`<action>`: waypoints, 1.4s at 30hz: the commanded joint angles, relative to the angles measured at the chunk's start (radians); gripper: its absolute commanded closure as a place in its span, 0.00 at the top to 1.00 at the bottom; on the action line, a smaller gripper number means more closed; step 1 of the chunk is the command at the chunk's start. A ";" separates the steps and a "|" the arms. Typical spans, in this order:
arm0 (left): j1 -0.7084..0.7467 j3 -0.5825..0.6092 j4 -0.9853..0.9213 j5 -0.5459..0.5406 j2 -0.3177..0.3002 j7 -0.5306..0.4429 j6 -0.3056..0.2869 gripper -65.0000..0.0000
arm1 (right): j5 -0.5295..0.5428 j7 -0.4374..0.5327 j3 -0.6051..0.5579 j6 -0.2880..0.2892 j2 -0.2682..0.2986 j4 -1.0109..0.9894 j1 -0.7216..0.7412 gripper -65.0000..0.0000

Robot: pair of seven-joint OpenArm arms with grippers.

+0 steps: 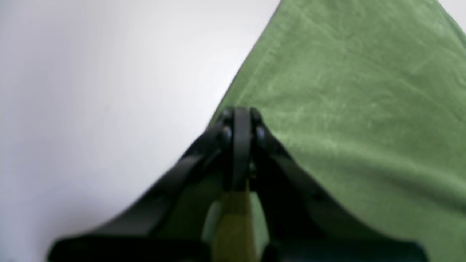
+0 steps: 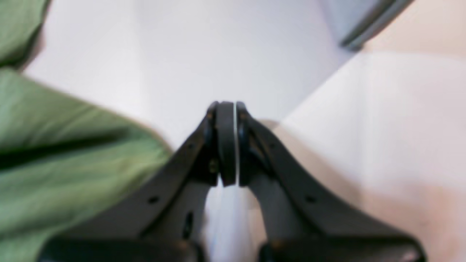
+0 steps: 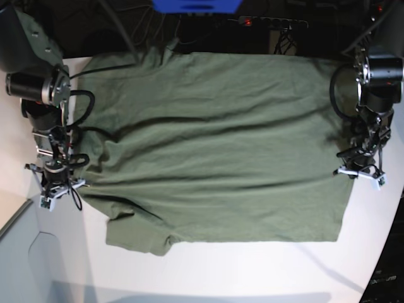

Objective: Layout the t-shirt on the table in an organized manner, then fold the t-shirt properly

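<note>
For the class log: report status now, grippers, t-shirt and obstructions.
Left gripper shut at the t-shirt edge. Right gripper shut, empty. Shirt spread on table, wrinkled. Nothing obstructing.

The t-shirt (image 3: pixel 214 145) is seen as soft, matt olive-green cloth, faintly creased. The table (image 3: pixel 252 271) is shown as a smooth white surface with a slight sheen. The left gripper (image 1: pixel 240 120) and right gripper (image 2: pixel 226 109) are formed of matt black plastic.

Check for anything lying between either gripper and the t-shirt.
Nothing visible does. The left gripper sits right at the t-shirt's edge; the right gripper hangs beside it over bare table.
</note>
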 commanded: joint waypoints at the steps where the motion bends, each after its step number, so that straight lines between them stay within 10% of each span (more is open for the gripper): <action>1: 0.023 0.003 -0.017 0.027 -0.007 0.118 0.042 0.00 | 0.004 0.047 0.000 -0.012 0.002 0.016 0.046 0.00; 6: 0.011 0.001 -0.005 0.027 -0.006 0.118 0.039 0.00 | 0.004 0.013 0.002 -0.013 -0.006 0.010 0.109 0.00; 11: -0.001 0.001 0.127 0.025 -0.004 0.141 0.042 0.02 | 0.004 -0.111 0.002 0.102 -0.030 0.017 0.152 0.01; 19: 0.088 -0.169 0.520 0.025 -0.004 0.437 0.035 0.07 | 0.006 -0.148 0.003 0.177 -0.032 0.042 0.083 0.00; 30: 0.442 -0.409 1.081 0.030 0.106 0.664 0.035 0.07 | 0.006 -0.317 0.003 0.189 -0.118 0.739 -0.312 0.00; 42: 0.605 -0.418 0.942 0.034 0.142 0.637 0.035 0.07 | 0.006 -0.459 0.008 0.189 -0.127 0.622 -0.263 0.00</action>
